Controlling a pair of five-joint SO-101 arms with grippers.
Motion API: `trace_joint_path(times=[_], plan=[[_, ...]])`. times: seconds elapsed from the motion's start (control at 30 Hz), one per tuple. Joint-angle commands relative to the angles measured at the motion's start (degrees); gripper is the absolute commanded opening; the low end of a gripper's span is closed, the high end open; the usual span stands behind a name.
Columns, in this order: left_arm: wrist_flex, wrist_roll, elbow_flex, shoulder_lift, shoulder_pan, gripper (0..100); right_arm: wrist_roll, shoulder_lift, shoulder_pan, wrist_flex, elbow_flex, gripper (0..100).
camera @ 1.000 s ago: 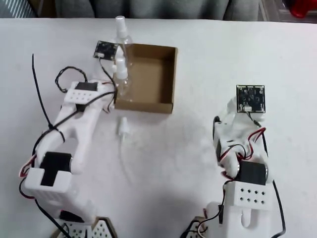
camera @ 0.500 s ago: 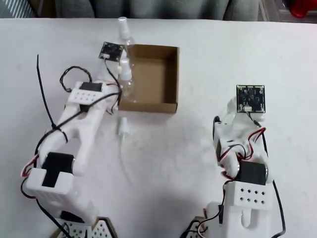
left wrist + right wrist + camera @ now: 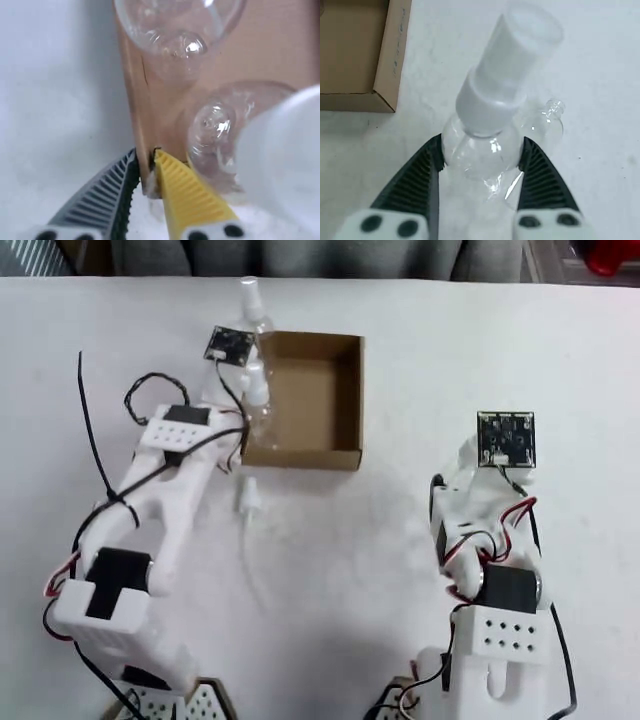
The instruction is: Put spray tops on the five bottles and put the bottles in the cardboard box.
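My left gripper (image 3: 145,170) is shut on the left wall of the cardboard box (image 3: 310,395), its grey and yellow fingers pinching the wall's edge. Just past that wall are two clear bottles (image 3: 220,130) (image 3: 180,25). The nearer one (image 3: 252,390) carries a white spray top; I cannot tell whether they stand inside the box. My right gripper (image 3: 482,144) is shut on a clear bottle (image 3: 480,157) with a white spray top (image 3: 512,60), held over the table. An uncapped clear bottle (image 3: 547,120) lies just behind it. A loose spray top (image 3: 248,495) lies on the table in front of the box.
The white table (image 3: 330,560) is bare between the two arms but for the loose spray top. The right arm (image 3: 490,530) stands right of the box, with its wrist camera board (image 3: 505,438) on top. The box's corner (image 3: 380,75) is near the right gripper. Black cables (image 3: 90,440) trail left of the left arm.
The left arm has shifted slightly to the right, and the box has slid a little to the right with it. The right arm has not moved.
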Motion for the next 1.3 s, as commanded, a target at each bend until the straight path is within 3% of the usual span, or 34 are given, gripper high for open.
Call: trace_joint_path(times=[0.0, 0.2, 0.53, 0.97, 1.27], plan=[[2.55, 0.44, 2.11, -0.48, 4.44, 2, -0.44, 1.19, 0.66, 0.04, 0.62, 1.7], [3.25, 0.18, 2.29, -1.63, 4.26, 2, -0.26, 1.27, 0.92, 0.13, 0.7, 1.7], [-1.23, 0.62, 14.77, -17.71, 5.14, 2, -0.44, 1.36, 0.92, 0.22, 0.7, 1.7], [-2.37, 0.62, 16.7, -18.15, 3.82, 3, -0.26, 1.19, 0.92, 0.13, 1.49, 1.7], [-0.35, 0.7, 16.79, -18.68, 3.74, 15, -0.26, 1.19, 0.92, 0.13, 1.49, 1.7]])
